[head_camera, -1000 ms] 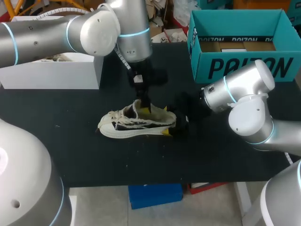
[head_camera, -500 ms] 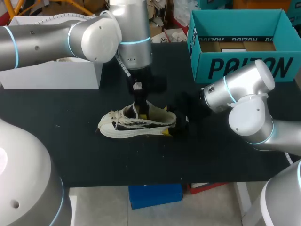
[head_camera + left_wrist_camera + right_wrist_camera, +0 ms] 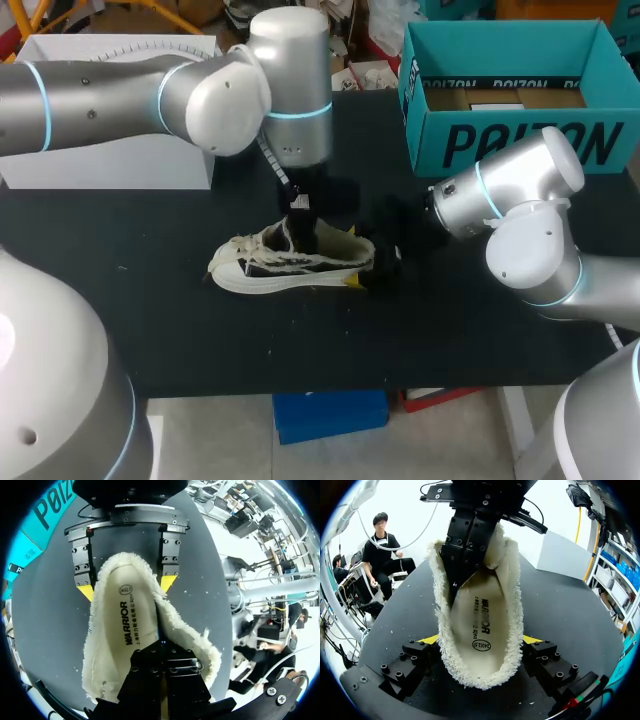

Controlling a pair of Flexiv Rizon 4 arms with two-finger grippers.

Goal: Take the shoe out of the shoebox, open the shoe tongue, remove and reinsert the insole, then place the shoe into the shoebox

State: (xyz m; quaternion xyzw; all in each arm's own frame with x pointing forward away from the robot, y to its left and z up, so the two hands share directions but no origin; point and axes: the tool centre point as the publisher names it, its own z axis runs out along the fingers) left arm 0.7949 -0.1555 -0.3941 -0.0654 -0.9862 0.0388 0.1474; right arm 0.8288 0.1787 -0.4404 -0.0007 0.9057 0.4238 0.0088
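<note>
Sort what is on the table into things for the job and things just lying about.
For the job:
shoe
insole inside it
teal shoebox
left gripper, reaching into the shoe
right gripper, clamped on the heel

Lying about:
white box at the table's far left

Black table [image 3: 200,330] — matte, dusted with pale specks

Shoe [image 3: 262,268] on table [image 3: 450,330], shoebox [image 3: 510,140] behind right
</note>
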